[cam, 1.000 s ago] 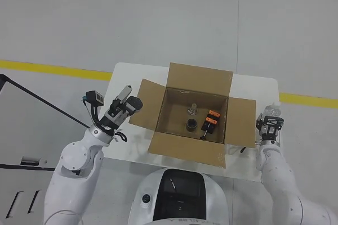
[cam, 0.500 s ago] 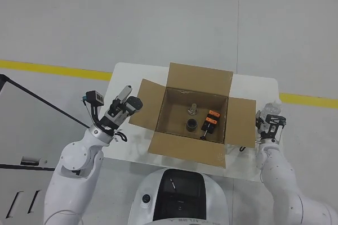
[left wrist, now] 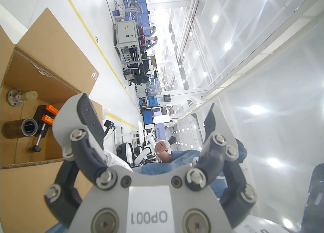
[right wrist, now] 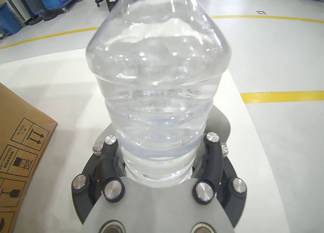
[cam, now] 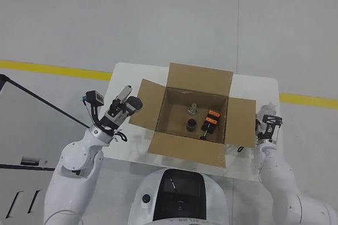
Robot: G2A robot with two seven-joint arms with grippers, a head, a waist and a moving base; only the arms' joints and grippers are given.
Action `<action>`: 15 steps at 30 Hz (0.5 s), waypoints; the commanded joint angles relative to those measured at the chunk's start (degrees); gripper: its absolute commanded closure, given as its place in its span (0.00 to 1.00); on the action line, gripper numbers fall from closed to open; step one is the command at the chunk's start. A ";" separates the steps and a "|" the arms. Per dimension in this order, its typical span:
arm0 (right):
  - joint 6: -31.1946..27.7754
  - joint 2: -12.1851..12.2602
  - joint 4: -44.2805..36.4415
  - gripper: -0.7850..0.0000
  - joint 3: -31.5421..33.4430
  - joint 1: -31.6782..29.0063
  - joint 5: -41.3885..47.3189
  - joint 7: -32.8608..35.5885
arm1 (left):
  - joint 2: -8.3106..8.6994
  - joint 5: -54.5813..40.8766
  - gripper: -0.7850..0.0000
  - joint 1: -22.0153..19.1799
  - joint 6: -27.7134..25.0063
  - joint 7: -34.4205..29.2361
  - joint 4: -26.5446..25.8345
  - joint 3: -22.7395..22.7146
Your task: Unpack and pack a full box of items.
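The right gripper (right wrist: 160, 150) is clamped on the lower body of a clear water bottle (right wrist: 159, 79), which has faint raised lettering around its shoulder that is too dim to make out. In the top view this gripper (cam: 268, 125) is at the right edge of the white table (cam: 129, 76), just beside the right flap of the box (cam: 187, 147). I cannot tell whether the bottle rests on the table. The box's outer side carries printed handling symbols (right wrist: 22, 137).

At centre left of the top view the left gripper (cam: 129, 97) is held with its jaws spread and nothing between them. A small white label (left wrist: 149, 216) sits on its base plate.

The open box, at the frame's centre, holds a dark cylinder (cam: 190, 124), a black-and-orange clamp (cam: 209, 124) and, farther back, a flanged shaft (cam: 194, 107). Beyond the table a yellow floor line (cam: 45, 68) crosses the frame.
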 commanded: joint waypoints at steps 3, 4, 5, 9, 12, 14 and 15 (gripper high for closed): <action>2.34 -0.22 0.38 1.00 -1.04 0.06 -0.11 -0.34 | 0.00 0.00 0.00 0.00 0.00 0.00 0.00 0.00; 2.80 -0.26 0.49 1.00 -1.28 0.03 -0.12 -0.47 | 0.00 0.00 0.00 0.00 0.00 0.00 0.00 0.00; 3.00 -0.30 0.64 1.00 -1.47 0.05 0.00 -0.42 | 0.00 0.00 0.00 0.00 0.00 0.00 0.00 0.00; 4.90 -0.45 0.93 1.00 -2.54 -0.11 -0.45 -0.92 | 0.00 0.00 0.00 0.00 0.00 0.00 0.00 0.00; 5.82 -0.61 1.13 1.00 -3.19 -0.32 -0.32 -1.38 | 0.00 0.00 0.00 0.00 0.00 0.00 0.00 0.00; 6.33 -0.68 1.21 0.99 -3.56 -0.45 -0.20 -1.58 | 0.00 0.00 0.00 0.00 0.00 0.00 0.00 0.00; 6.71 -0.70 1.26 0.93 -3.73 -0.51 -0.11 -1.65 | 0.00 0.00 0.00 0.00 0.00 0.00 0.00 0.00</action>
